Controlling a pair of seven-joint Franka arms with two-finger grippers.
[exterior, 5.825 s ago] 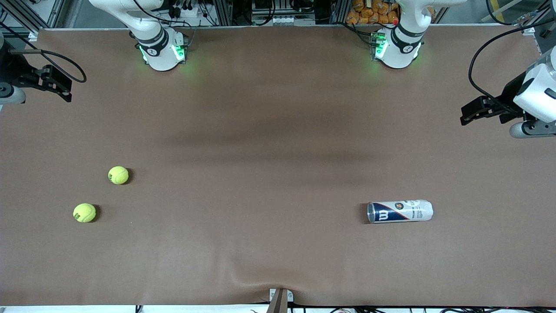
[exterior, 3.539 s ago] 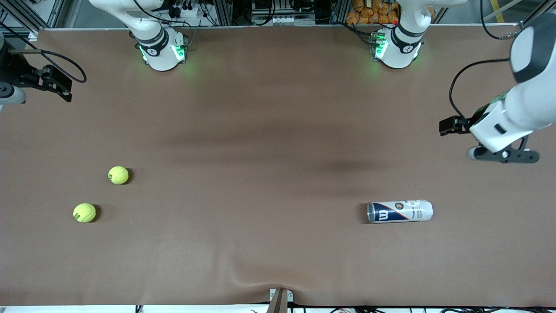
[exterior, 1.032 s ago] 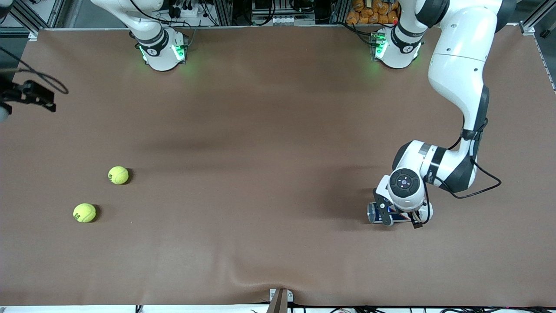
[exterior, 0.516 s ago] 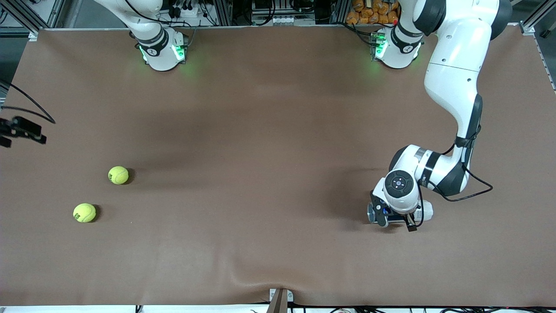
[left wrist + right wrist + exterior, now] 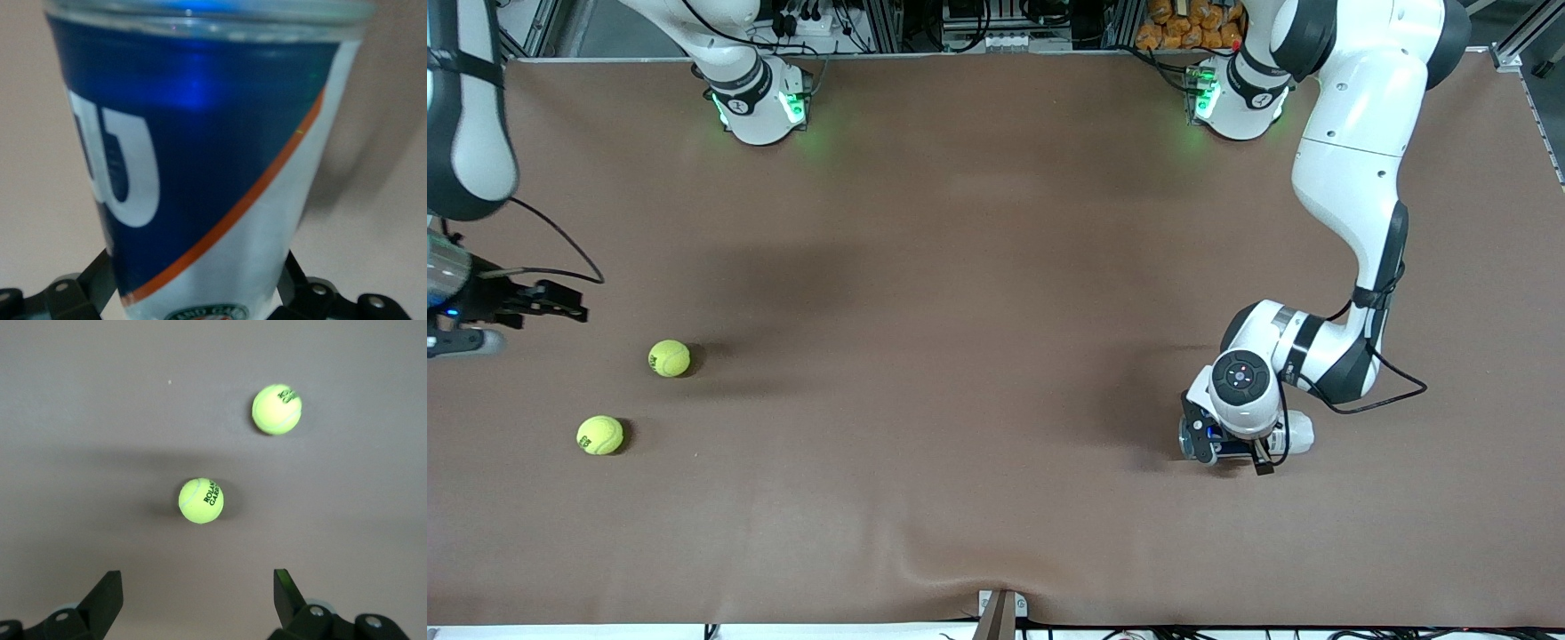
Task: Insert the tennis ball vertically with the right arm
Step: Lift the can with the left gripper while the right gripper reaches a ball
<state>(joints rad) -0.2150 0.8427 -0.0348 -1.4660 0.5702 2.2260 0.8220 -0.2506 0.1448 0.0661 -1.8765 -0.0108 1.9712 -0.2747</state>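
Toward the left arm's end of the desk (image 5: 996,267), at my four o'clock, I saw the left gripper (image 5: 1232,449) straddling the lying can (image 5: 1296,433), contact unclear; the right gripper (image 5: 560,307), spread, hovered over desk beside two tennis balls (image 5: 669,358) at eight o'clock.

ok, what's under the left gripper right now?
The tennis ball can lies on its side on the table, directly under the left gripper, whose fingers straddle it. The wrist covers the can's middle; only its ends show. Whether anything is inside cannot be seen.

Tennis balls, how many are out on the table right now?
2. Both lie toward the right arm's end of the table: one tennis ball farther from the front camera, the other tennis ball nearer. The can could hide more.
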